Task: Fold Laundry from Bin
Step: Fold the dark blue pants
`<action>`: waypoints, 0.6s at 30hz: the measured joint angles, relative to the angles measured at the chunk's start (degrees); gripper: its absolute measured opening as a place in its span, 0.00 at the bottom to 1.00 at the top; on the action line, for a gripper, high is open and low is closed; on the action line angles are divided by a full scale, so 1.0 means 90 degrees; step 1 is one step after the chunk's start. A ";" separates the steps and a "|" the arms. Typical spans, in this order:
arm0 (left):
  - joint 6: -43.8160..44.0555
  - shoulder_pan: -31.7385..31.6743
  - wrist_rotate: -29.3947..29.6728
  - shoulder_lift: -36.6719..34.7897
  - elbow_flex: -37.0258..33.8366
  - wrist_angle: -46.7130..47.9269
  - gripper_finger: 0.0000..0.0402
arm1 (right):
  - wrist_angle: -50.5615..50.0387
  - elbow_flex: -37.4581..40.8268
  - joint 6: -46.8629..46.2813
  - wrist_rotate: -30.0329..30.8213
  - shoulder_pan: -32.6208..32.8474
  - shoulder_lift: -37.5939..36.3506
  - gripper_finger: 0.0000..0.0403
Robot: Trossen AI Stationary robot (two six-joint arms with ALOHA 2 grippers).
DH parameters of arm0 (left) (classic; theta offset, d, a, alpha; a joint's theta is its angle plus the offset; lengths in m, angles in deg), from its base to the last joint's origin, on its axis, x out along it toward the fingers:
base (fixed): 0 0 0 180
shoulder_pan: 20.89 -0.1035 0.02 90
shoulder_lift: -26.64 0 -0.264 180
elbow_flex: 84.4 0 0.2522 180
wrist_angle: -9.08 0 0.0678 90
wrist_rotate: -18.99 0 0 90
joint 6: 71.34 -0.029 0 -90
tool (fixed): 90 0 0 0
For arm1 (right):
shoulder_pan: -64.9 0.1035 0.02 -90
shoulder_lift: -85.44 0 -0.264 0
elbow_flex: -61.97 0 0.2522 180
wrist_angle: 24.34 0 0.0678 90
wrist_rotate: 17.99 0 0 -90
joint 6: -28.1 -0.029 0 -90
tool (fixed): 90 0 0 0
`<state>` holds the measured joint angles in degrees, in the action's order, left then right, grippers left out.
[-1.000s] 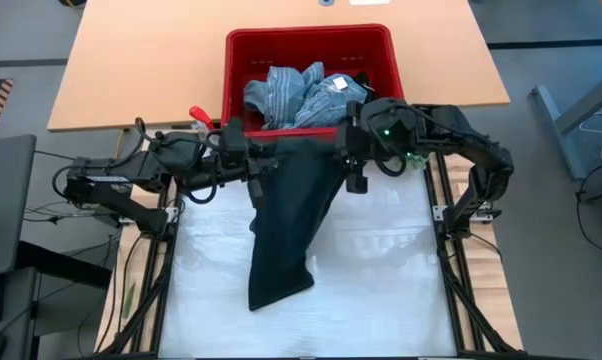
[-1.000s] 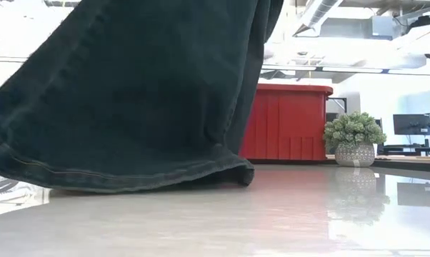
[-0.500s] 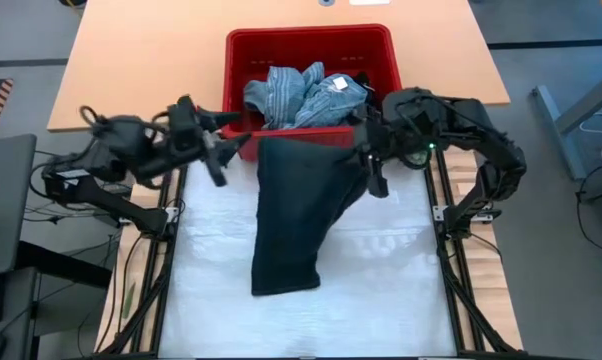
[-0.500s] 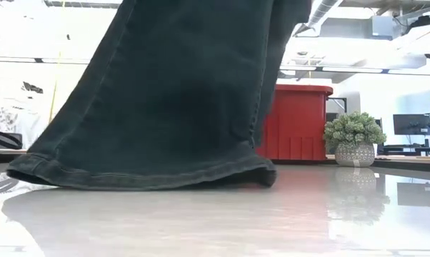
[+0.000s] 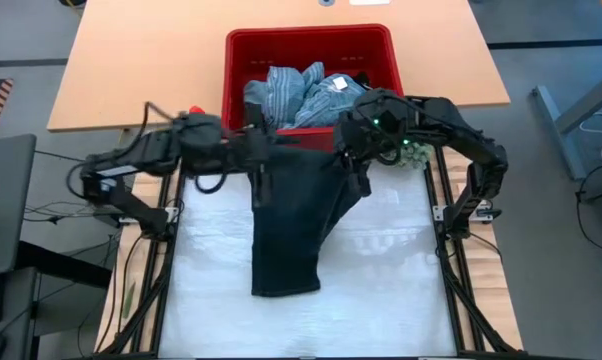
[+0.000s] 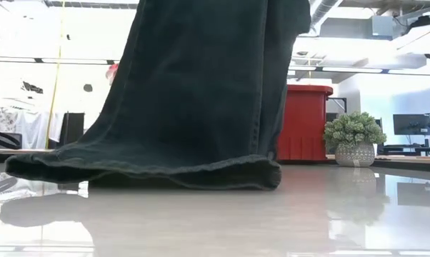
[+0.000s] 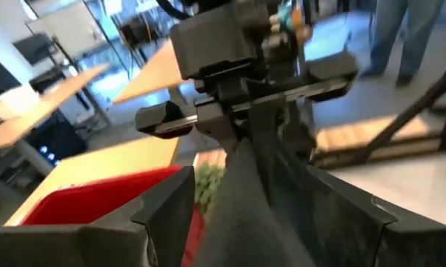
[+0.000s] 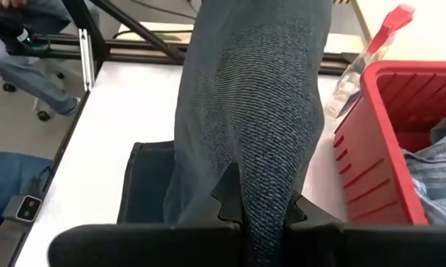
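Now spreading the dark navy denim garment (image 5: 291, 215) before the red plastic bin (image 5: 311, 45).
Right hand (image 5: 353, 160) pinches its waistband; left hand (image 5: 258, 172), spread, must regrip, then lay it on the bench (image 5: 401, 290).

1. A light wooden table (image 5: 131, 60) stands at the far side, on a grey floor (image 5: 561, 40).
2. A glossy white work surface (image 5: 381, 290) lies near, framed by black metal rails (image 5: 451, 270).
3. A small potted plant (image 6: 354, 139) sits on the right.
4. A monitor (image 6: 411, 123) stands far right, near pale walls and bright ceiling lights (image 6: 343, 69).
5. A person in jeans (image 8: 15, 37) sits beyond the table on a chair.
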<state>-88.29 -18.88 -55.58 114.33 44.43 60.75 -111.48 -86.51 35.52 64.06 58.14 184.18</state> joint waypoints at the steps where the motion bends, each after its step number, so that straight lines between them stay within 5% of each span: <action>1: -0.0018 -0.0047 -0.0004 0.0212 0.0356 0.0276 0.59 | -0.0027 0.0000 0.0000 -0.0002 0.0002 0.0002 0.09; 7: 0.0122 -0.0410 -0.0366 0.1417 0.2233 0.2268 0.59 | -0.0048 0.0000 -0.0076 -0.0002 0.0002 -0.0013 0.09; 18: 0.0324 -0.0927 -0.1211 0.1485 0.1917 0.2778 0.58 | -0.0244 0.0000 0.0012 0.0002 -0.0003 -0.0013 0.09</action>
<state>-85.38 -27.22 -66.48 127.69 61.68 85.75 -113.68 -86.51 35.62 64.09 58.11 184.07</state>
